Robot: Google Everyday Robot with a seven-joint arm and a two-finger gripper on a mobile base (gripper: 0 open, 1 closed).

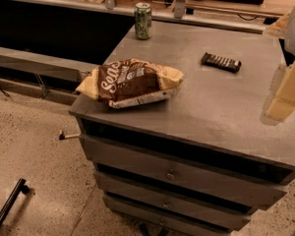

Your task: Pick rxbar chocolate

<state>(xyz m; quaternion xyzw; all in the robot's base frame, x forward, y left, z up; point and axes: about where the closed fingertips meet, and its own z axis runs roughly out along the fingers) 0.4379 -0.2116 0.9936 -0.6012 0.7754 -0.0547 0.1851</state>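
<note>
The rxbar chocolate (221, 62) is a small flat dark bar with pale lettering. It lies on the grey cabinet top (221, 107), toward the back right. My gripper (283, 95) shows as pale yellowish parts at the right edge of the view, above the right side of the top. It is in front of and to the right of the bar, not touching it.
A big brown-and-tan chip bag (130, 82) lies near the front left corner. A green drink can (143, 20) stands at the back left corner. Drawers (172, 173) are below the top. A speckled floor (34, 171) lies to the left.
</note>
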